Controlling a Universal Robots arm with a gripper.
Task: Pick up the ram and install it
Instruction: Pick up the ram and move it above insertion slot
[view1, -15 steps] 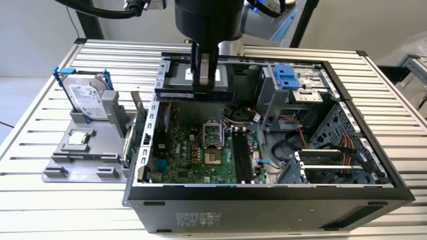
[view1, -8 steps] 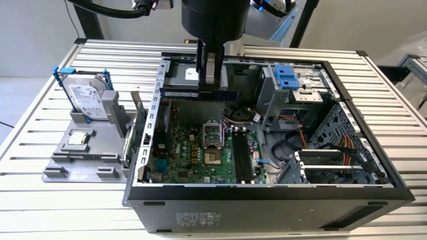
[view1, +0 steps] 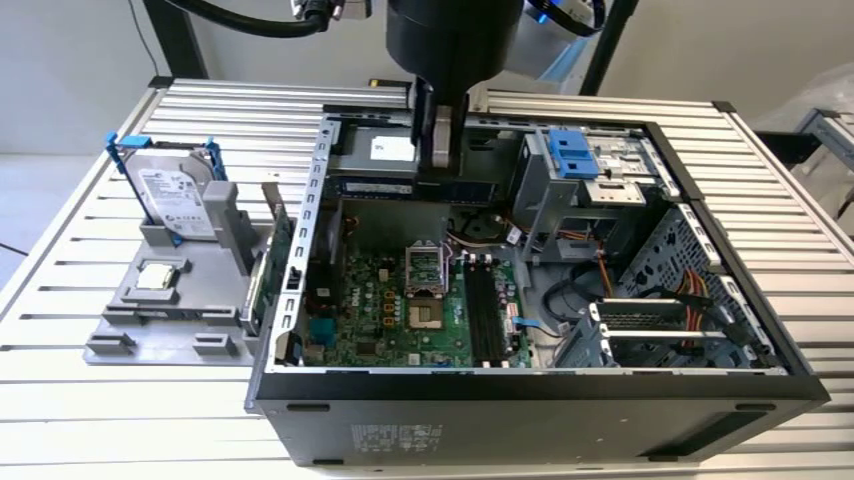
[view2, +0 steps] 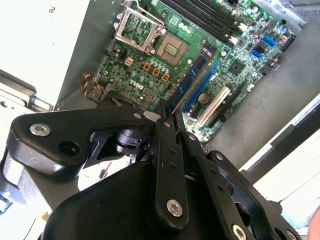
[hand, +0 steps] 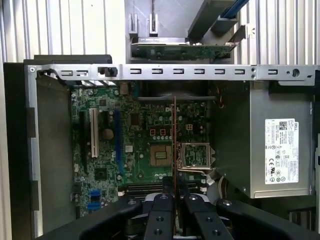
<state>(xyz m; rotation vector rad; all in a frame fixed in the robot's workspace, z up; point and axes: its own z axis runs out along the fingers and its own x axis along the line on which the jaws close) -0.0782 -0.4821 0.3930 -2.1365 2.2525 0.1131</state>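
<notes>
At the exterior view's left a grey holder (view1: 147, 320) rests on the slatted tabletop (view1: 80, 420), carrying an upright hard drive (view1: 174, 200) and a small square processor (view1: 160, 276), both well apart from the work. Just beside it toward the right lies the open computer case (view1: 534, 385), and above its far end hangs the claw (view1: 441, 170), pointing straight down. The claw is clamped on the ram (view1: 400, 187), which appears as a dark blue strip just under the fingertips, its long axis running across the exterior view from left to right. In both wrist views the stick juts out level from between the closed fingers: in the second wrist view the claw (view2: 167, 112) grips one end portion of the ram (view2: 194, 74), and in the first wrist view the ram (hand: 173, 145) shows edge-on as a thin line leading away from the claw (hand: 174, 187). The memory slots (view1: 478, 310) lie on the motherboard (view1: 387, 310), lower than the held stick and toward the exterior view's right and near side. They run near to far, so the ram seems to lie crosswise to them, roughly a quarter turn off, and is not yet over them
</notes>
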